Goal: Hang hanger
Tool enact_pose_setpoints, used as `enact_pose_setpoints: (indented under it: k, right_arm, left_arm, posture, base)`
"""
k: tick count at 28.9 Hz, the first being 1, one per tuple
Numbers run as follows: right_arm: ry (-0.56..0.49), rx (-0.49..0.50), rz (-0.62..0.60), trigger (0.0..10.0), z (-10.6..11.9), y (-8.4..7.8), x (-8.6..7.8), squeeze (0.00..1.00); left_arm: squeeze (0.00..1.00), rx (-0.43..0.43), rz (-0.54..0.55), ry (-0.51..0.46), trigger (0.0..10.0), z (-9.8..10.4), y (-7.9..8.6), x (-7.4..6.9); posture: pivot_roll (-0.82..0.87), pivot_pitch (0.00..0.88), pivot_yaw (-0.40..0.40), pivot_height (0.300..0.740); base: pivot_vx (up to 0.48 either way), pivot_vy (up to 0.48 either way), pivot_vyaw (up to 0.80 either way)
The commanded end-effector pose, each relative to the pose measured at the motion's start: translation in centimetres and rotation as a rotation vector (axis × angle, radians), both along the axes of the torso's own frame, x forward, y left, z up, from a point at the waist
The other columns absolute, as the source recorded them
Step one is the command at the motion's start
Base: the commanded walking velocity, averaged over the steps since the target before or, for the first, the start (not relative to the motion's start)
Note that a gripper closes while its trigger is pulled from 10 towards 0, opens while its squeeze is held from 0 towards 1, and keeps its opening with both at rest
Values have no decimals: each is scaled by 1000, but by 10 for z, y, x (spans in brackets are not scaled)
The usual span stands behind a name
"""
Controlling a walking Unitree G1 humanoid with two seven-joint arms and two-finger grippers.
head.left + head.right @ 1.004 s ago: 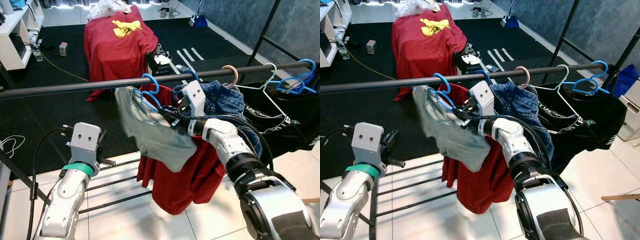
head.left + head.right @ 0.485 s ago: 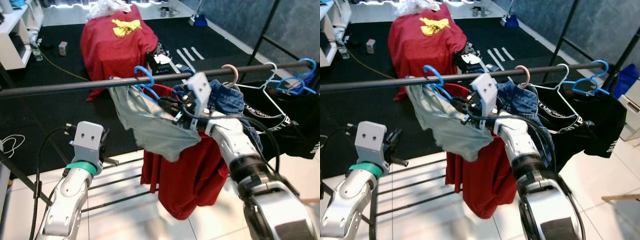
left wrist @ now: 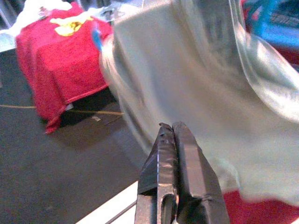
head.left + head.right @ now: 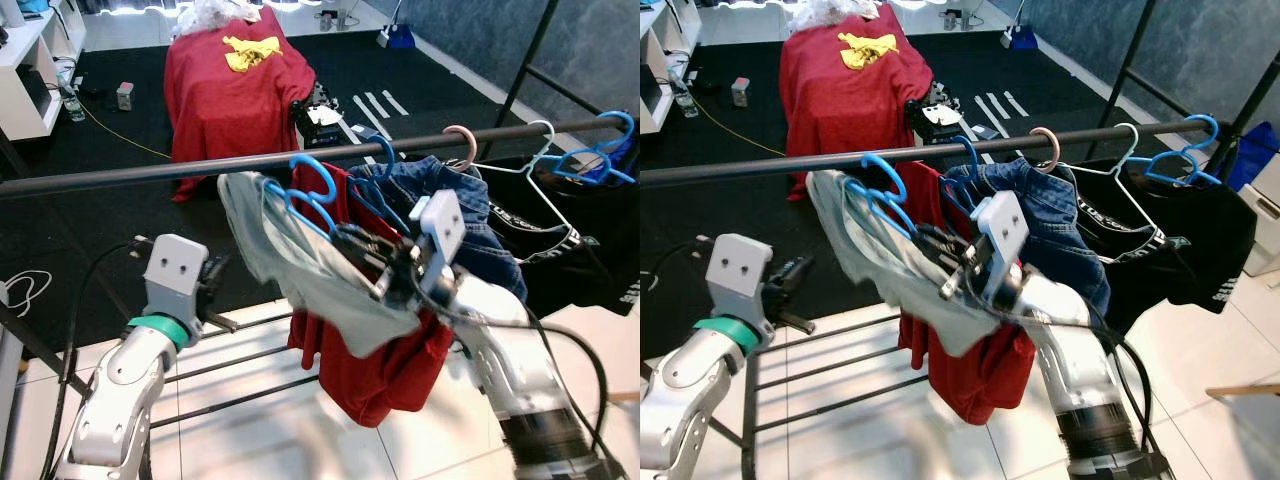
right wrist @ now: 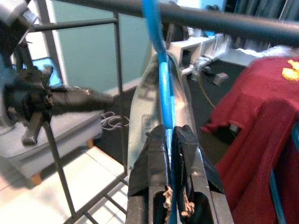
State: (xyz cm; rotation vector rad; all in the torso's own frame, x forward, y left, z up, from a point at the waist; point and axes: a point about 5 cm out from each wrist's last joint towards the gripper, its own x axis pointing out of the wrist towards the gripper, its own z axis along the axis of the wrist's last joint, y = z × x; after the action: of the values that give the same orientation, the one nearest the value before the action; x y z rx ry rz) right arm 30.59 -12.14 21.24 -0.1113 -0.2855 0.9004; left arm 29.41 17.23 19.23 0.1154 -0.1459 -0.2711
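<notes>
Clamping the blue hanger (image 5: pixel 161 70) just below the rail (image 4: pixel 150 172), right gripper (image 5: pixel 171 135) holds.

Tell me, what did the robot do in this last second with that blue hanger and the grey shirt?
The right gripper, its fingers clamped on the blue hanger with the grey shirt throughout, drew back from the rail toward the robot and rose a little. The hook swung a little to the left, then back to the right along the rail. The left gripper stayed shut and idle; the other clothes kept their places.
</notes>
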Motion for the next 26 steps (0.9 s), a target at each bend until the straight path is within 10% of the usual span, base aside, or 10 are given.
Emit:
enact_pose_setpoints:
  k: [1, 2, 3, 17, 18, 19, 26]
  right_arm:
    - [23, -4, -8, 10000, -6, 0, -7, 0]
    - [23, -4, -8, 10000, -6, 0, -7, 0]
    - [43, -1, -12, 10000, -10, -1, -11, 0]
    - [83, -1, 98, 10000, -10, 26, -24, 0]
    - [88, -5, 118, 10000, -10, 30, -28, 0]
    - [96, -8, 134, 10000, -11, 33, -33, 0]
    - [106, -11, 149, 10000, -11, 34, -42, 0]
  left_arm:
    - [0, -38, -11, 11, 10000, 2, 3, -4]
    - [0, -38, -11, 11, 10000, 2, 3, -4]
    - [1000, -39, -35, 8, 10000, 4, 3, -7]
    - [1000, -94, -334, 105, 10000, 4, -14, -31]
    - [875, -112, -314, 111, 10000, 1, -19, -28]
    - [0, -127, -259, 119, 10000, -2, -20, -22]
    - [0, -78, -46, 117, 10000, -9, -5, -8]
  posture:
    - [-65, 138, 53, 740]
    - [-65, 138, 53, 740]
    - [-67, 141, 54, 740]
    - [-57, 138, 39, 740]
    - [-62, 135, 38, 740]
    - [-65, 135, 39, 740]
    - [-72, 131, 43, 740]
  base:
    - [0, 0, 0]
    - [0, 0, 0]
    - [0, 0, 0]
    - [0, 0, 0]
    - [0, 0, 0]
    - [0, 0, 0]
    - [0, 0, 0]
